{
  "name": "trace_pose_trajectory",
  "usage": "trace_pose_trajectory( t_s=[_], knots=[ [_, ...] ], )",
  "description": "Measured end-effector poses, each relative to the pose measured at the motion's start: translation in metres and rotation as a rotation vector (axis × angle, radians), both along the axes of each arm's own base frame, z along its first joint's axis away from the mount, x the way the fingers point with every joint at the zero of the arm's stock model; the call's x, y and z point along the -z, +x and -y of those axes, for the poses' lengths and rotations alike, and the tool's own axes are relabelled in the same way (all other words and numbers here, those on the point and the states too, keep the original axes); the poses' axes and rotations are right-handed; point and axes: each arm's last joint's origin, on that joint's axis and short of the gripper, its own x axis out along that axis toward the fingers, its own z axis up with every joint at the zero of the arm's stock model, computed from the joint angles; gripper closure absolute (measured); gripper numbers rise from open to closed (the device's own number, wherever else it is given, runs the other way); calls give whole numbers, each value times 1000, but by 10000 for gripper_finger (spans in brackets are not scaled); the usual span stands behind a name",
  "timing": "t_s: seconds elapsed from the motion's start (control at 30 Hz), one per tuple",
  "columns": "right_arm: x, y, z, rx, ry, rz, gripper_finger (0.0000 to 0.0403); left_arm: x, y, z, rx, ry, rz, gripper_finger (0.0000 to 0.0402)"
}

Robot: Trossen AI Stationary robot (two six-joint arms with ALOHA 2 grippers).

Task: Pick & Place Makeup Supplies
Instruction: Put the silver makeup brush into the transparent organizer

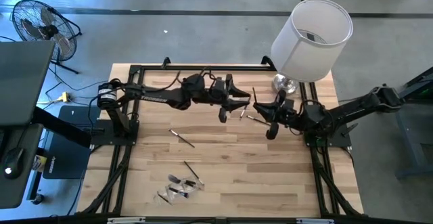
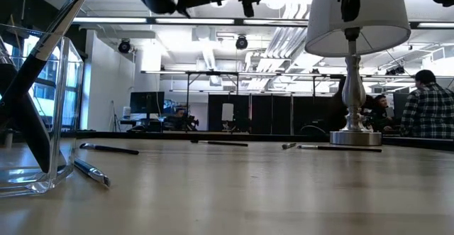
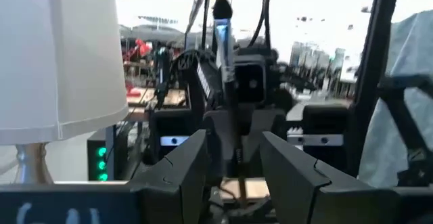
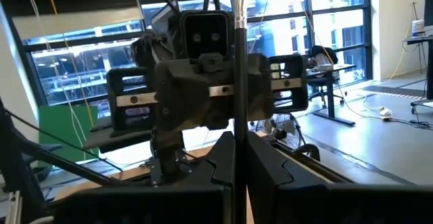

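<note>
Low view: a clear cup (image 2: pixel 32 114) stands at the near left of the counter (image 2: pixel 269 192), and a dark-handled brush (image 2: pixel 42 64) leans inside it, its end poking above the rim. Another brush (image 2: pixel 92 172) lies on the wood just beside the cup's base. In the high view the cup (image 1: pixel 177 187) sits toward the near edge, left of centre, with a few thin brushes close around it.

The right gripper (image 4: pixel 235 149) has its jaws pressed together on a thin brush (image 4: pixel 238 61) that stands up between them. In the high view the right gripper (image 1: pixel 260 109) hangs above the far middle of the counter, beside the lamp base (image 1: pixel 286 84). The left gripper (image 3: pixel 233 160) faces it from close by, jaws parted with a clear gap; the same upright brush shows ahead of that gap, and whether the fingers touch it cannot be told. From above, the left gripper (image 1: pixel 240 103) is just beside the right one.

Loose brushes lie apart on the wood: one (image 1: pixel 181 137) left of centre, two near the far edge (image 2: pixel 220 143) and by the lamp (image 2: pixel 339 148). The middle and near right of the counter are bare wood. The lamp (image 1: pixel 311 38) crowds the far right corner.
</note>
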Motion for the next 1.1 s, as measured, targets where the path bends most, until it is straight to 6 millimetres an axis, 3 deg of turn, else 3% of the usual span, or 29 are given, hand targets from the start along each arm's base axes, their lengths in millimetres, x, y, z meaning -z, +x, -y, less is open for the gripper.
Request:
trace_pose_trajectory(
  t_s=[0.23,0.5,1.1],
  knots=[
    [-2,-2,-8,3,-30,-1,395,-18,6,0,13,31,-28,263],
    [-4,-5,-12,10,-59,4,395,-20,8,4,14,70,-46,263],
    [-4,1,1,-13,-87,7,395,-32,11,25,-31,-30,-8,263]
  ],
)
